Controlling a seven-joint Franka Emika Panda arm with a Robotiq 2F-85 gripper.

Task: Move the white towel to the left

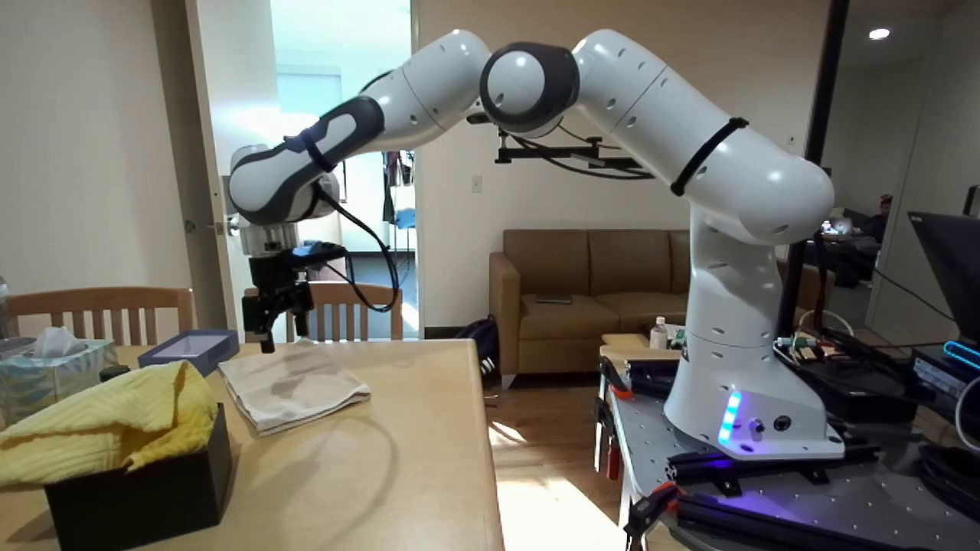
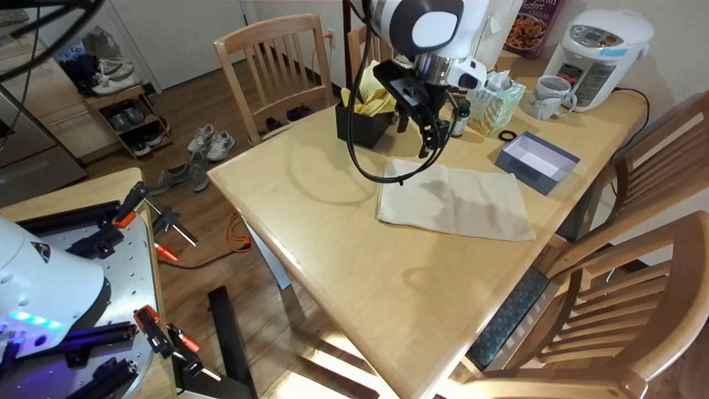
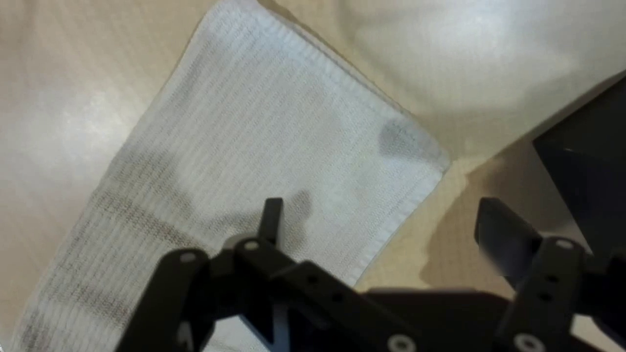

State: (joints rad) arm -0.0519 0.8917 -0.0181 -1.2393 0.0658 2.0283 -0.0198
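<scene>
The white towel lies folded flat on the wooden table, and it also shows in an exterior view. In the wrist view the towel fills the left and middle, with one corner pointing right. My gripper points down above the table and is open with nothing between its fingers; it also shows in an exterior view. In the wrist view the gripper has its left finger over the towel and its right finger past the towel's edge, over bare table. The fingers appear above the towel, not touching it.
A black box holding a yellow cloth stands close to the gripper and towel. A blue-grey open box, a tissue box, a small bottle, a mug and a water boiler are on the table.
</scene>
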